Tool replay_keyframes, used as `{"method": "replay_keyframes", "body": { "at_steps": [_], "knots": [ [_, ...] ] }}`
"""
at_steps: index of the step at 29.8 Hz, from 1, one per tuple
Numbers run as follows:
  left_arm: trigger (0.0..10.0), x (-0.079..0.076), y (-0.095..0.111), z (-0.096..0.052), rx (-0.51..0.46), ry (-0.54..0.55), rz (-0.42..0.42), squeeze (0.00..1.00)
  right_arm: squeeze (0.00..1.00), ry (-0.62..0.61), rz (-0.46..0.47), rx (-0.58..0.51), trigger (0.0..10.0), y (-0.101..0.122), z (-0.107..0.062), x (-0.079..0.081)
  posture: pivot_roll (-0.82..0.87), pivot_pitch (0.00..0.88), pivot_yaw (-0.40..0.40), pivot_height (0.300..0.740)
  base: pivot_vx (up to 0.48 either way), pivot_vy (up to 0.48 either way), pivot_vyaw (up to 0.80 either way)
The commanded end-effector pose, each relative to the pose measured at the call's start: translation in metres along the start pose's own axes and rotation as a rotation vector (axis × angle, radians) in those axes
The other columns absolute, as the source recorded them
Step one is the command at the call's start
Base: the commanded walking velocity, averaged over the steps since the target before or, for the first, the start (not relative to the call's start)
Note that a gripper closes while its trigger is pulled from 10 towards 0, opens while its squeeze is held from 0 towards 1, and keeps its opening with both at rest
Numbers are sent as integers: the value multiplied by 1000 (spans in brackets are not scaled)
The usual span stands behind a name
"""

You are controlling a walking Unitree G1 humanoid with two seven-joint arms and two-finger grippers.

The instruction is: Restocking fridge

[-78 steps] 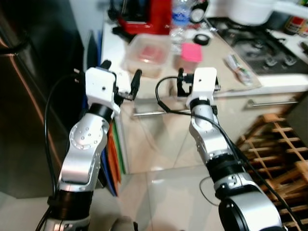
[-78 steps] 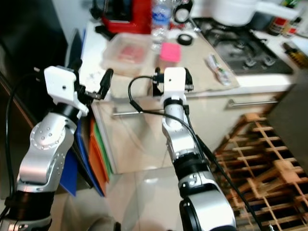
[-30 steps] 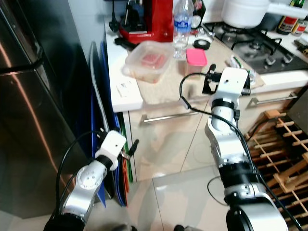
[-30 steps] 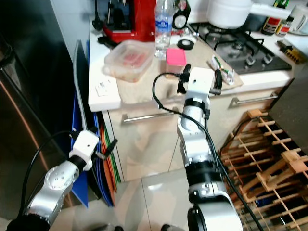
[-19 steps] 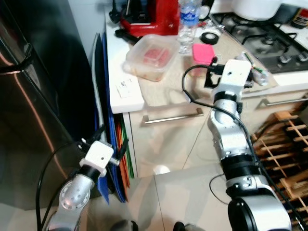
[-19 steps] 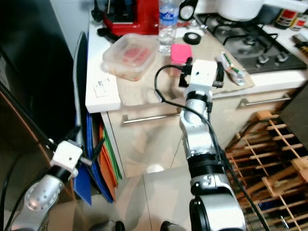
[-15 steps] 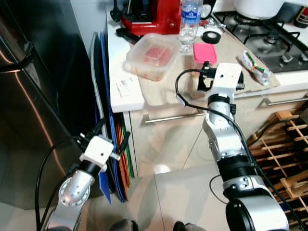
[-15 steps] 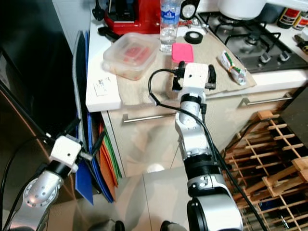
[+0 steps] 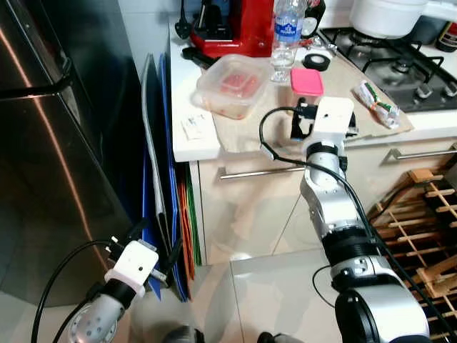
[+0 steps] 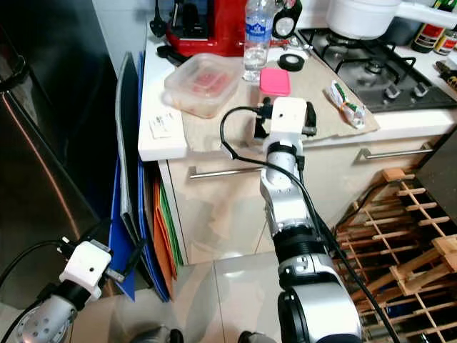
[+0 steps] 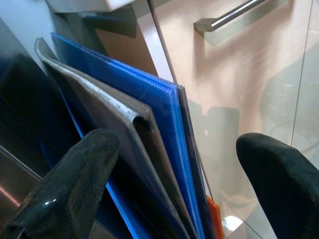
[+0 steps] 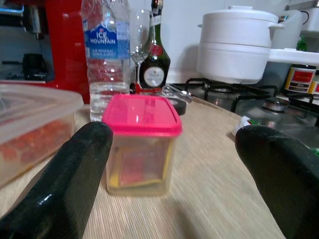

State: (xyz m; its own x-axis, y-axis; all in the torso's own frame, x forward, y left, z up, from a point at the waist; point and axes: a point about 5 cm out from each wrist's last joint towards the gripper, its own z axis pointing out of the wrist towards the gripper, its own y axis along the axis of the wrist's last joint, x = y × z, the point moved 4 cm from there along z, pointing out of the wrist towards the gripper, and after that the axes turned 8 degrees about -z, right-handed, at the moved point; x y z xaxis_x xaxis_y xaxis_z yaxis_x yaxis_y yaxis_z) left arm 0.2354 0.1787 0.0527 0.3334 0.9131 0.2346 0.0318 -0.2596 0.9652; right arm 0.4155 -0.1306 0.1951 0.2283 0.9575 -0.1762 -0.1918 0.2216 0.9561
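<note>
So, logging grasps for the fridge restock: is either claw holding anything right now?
Nothing is held. The right claw is open, facing the pink-lidded container on the counter; the left claw is open, low by the blue boards.

floor (image 9: 271, 286): glossy pale tiles | fridge (image 9: 43, 179): dark steel, left of left claw (image 9: 153, 254) | tabletop (image 10: 314, 86): beige, under right claw (image 12: 164, 144) | gas hob (image 10: 371, 71): right of it | wooden rack (image 9: 421, 236): low right | cabinet handle (image 11: 234, 15): steel bar
</note>
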Motion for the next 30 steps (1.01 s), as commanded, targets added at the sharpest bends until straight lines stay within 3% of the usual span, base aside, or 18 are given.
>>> {"method": "replay_keyframes", "body": {
  "at_steps": [1, 4, 5, 12, 22, 30],
  "knots": [
    [10000, 1, -2, 0, 18, 0, 1, 0, 0, -3, 9, 7, 10000, -1, 3, -3, 247, 77, -16, 740, 0, 0, 0],
    [10000, -6, -9, -3, 66, -27, -16, 0, 0, 2, -1, 9, 10000, -1, 5, -3, 248, 81, -17, 740, 0, 0, 0],
    [10000, -11, -20, -8, 130, -61, -27, 0, 0, 4, -10, 12, 10000, -1, 7, -4, 249, 84, -17, 740, 0, 0, 0],
    [10000, -13, -47, -17, 307, -98, -42, 0, 0, 2, -19, 22, 10000, -3, 11, -4, 254, 89, -15, 740, 0, 0, 0],
    [10000, -16, -55, -13, 415, -115, -68, 0, 0, 2, -16, 39, 10000, -5, 15, -7, 256, 93, -9, 740, 0, 0, 0],
    [10000, -22, -70, -24, 549, -174, -43, 0, 0, 18, -18, 59, 10000, -7, 19, -7, 262, 96, -5, 740, 0, 0, 0]
  ]
}}
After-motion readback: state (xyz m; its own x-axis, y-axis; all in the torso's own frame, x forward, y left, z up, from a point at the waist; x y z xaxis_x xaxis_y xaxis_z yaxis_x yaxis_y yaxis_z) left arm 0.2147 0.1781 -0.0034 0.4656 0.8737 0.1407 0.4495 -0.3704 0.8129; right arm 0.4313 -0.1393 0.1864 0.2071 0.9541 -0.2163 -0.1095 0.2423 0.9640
